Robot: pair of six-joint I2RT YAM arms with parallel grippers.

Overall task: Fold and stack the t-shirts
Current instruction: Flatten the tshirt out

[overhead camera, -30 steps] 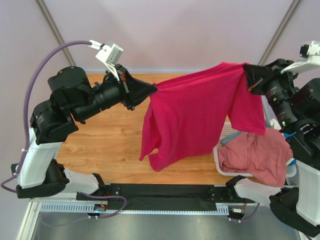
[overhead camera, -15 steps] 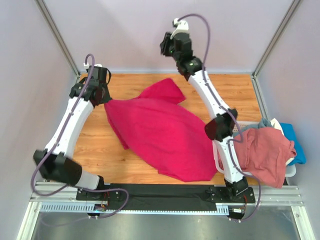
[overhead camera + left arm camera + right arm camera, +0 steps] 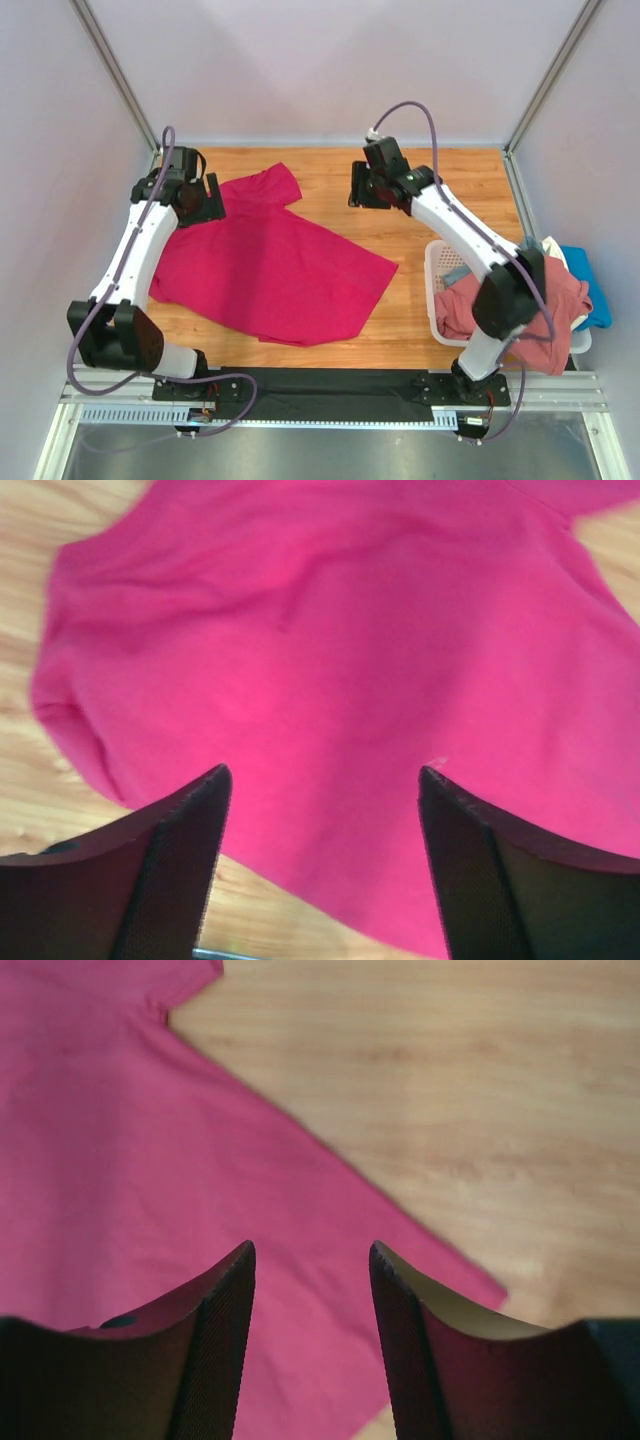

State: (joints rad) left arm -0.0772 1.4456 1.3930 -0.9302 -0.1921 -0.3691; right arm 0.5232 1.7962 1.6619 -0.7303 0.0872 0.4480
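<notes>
My left gripper [image 3: 322,775] stands wide with nothing between its fingers. It hangs over the far left part of the magenta-red short-sleeved cloth t-shirt [image 3: 265,265]. That shirt lies spread out and a little rumpled on the light wooden surface [image 3: 440,190], filling most of its left half. One sleeve reaches toward the far edge, and a hem corner points right.

My right gripper [image 3: 312,1248] is partly apart and also holds nothing. It hovers near the shirt's far right side, and the cloth's straight edge runs slantwise under it onto bare wood.

At the right edge of the surface sits the white plastic lattice basket [image 3: 437,275]. A dusty pink cloth shirt [image 3: 455,315] is heaped in it and spills over its rim. A blue cloth [image 3: 597,290] and a whitish cloth [image 3: 549,246] show just beyond.
</notes>
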